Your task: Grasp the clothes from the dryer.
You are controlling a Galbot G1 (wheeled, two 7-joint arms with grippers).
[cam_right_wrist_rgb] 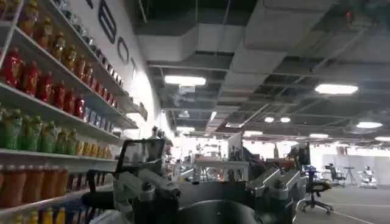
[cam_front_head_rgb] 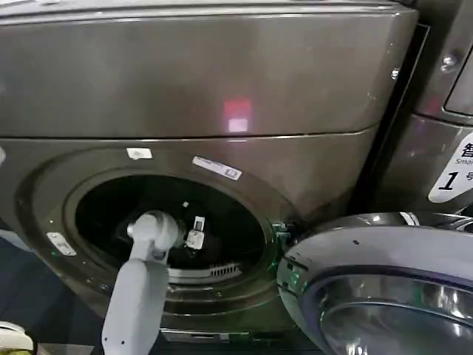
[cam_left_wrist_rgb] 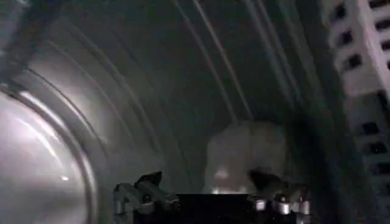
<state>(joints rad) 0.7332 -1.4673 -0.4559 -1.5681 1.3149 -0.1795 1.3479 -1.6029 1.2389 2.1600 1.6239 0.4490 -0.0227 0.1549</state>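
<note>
Clothes (cam_left_wrist_rgb: pixel 247 155) lie straight ahead of the left gripper (cam_left_wrist_rgb: pixel 210 195) inside the dryer (cam_front_head_rgb: pixel 185 81), just beyond its spread fingers and nearer one of them. Right gripper (cam_right_wrist_rgb: pixel 201 192) idles apart, aimed at the room

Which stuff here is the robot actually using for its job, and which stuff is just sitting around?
For the job:
- the dryer, its door swung open
- the clothes, a pale bundle inside the drum
- the left gripper, open, reaching into the drum toward the bundle

Just around:
- the neighbouring machine
- shelves of bottles, seen past the right gripper, which points away, open
</note>
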